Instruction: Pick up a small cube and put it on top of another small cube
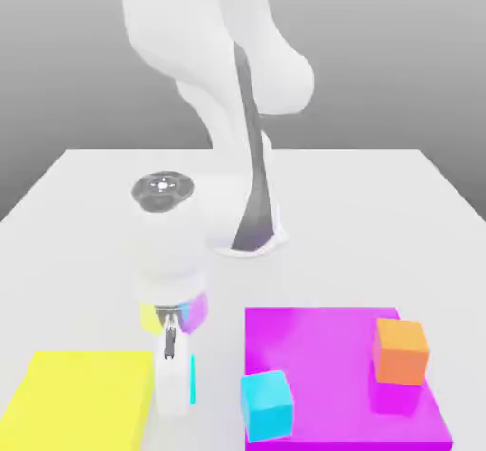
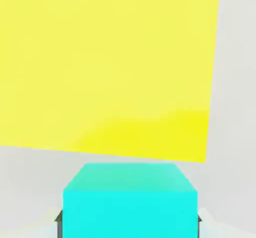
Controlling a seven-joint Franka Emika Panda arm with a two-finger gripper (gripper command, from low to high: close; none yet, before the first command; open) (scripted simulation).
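The white Panda arm [image 1: 223,69] reached down over the white table [image 1: 380,202], its gripper [image 1: 174,392] lowered between the yellow block [image 1: 81,397] on the exterior view's left and the magenta block [image 1: 323,345] on the right. The fingers [image 1: 171,387] had closed on the small cube [image 2: 130,202], a plain cyan piece; a thin cyan edge of it showed just beside the finger on the exterior view's right. From the hand view, the small cube sat between the dark finger pads [image 2: 58,221], near the edge of the yellow block. Another cyan cube [image 1: 267,404] stood at the magenta block's near corner, and an orange cube [image 1: 400,350] rested on top of that block.
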